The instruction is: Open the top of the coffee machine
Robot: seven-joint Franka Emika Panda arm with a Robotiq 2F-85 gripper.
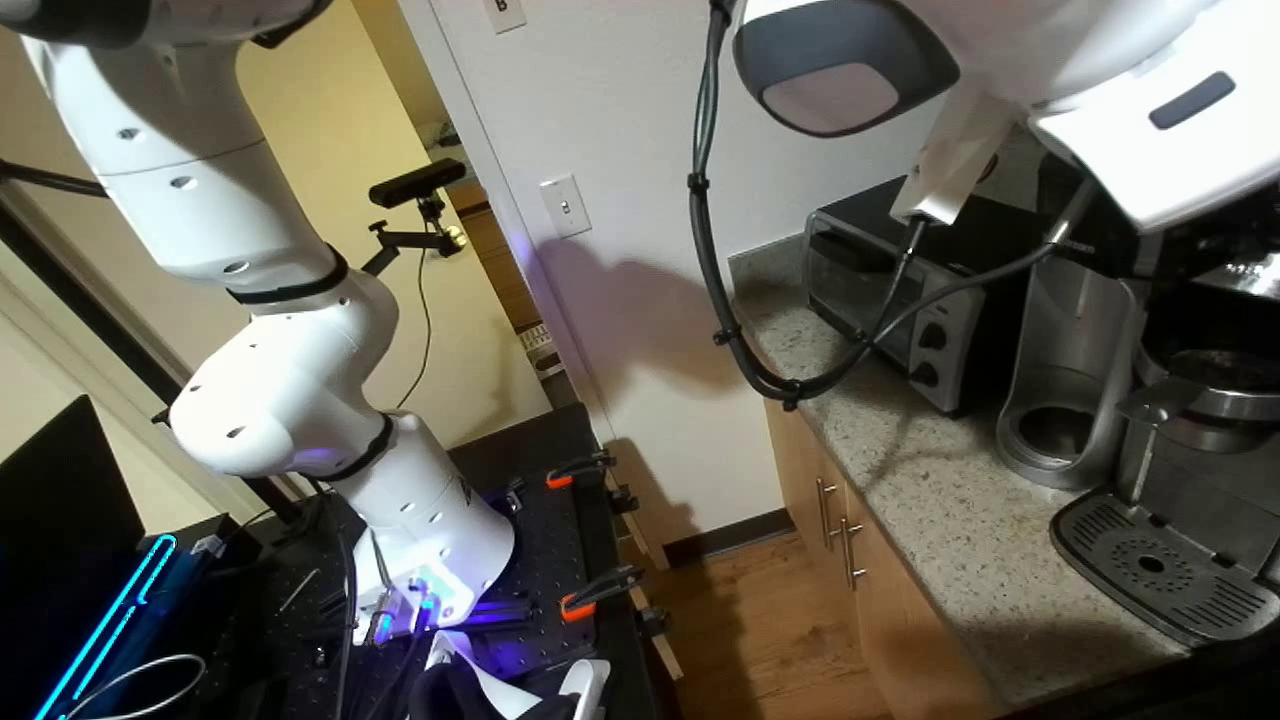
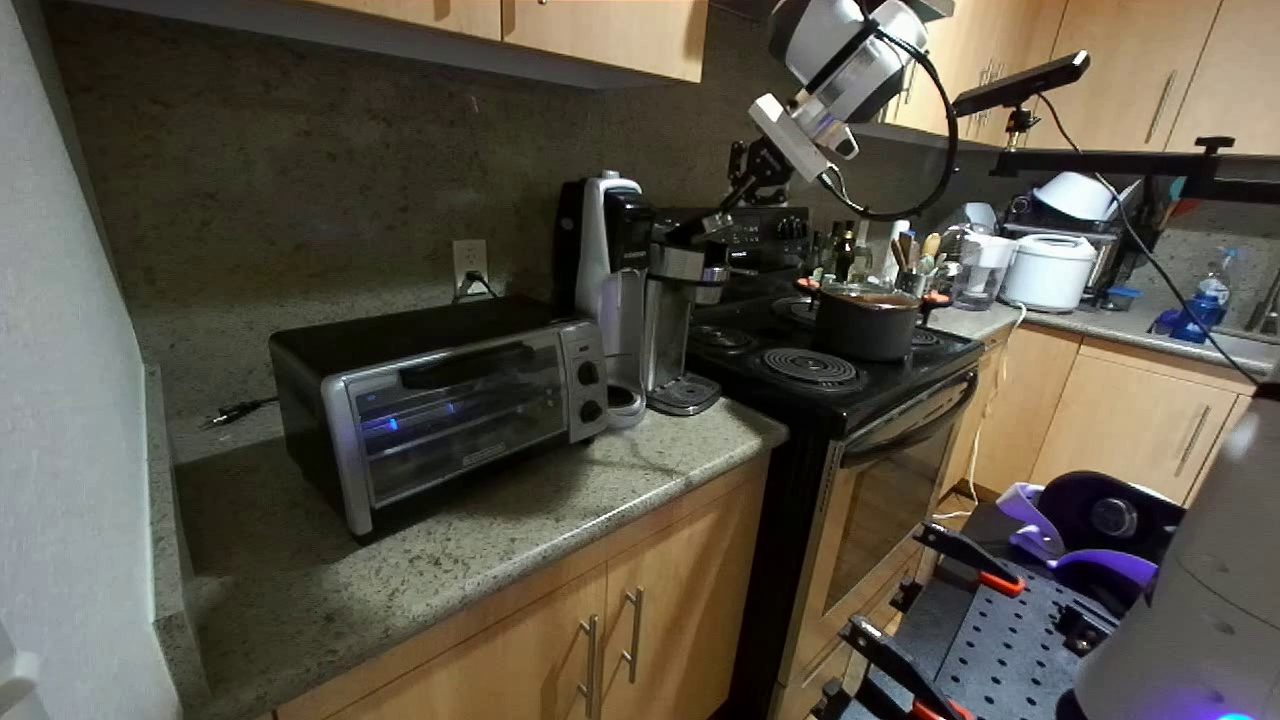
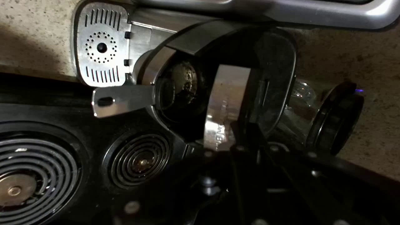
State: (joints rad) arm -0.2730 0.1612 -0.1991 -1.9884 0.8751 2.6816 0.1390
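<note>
Now right over the coffee machine (image 2: 668, 330), on the counter (image 2: 420, 560) between a tall silver appliance (image 2: 597, 235) and the stove (image 2: 890, 385), with the end effector (image 3: 248, 134) down at the raised top (image 3: 225, 103); too dark down there to tell how far spread, or whether gripping it. Looking straight into the steel-rimmed chamber (image 3: 158, 65): dark, with a glossy brownish patch inside. Over on the stove, spotting a pot (image 2: 868, 330), brownish at the mouth, contents unclear.
</note>
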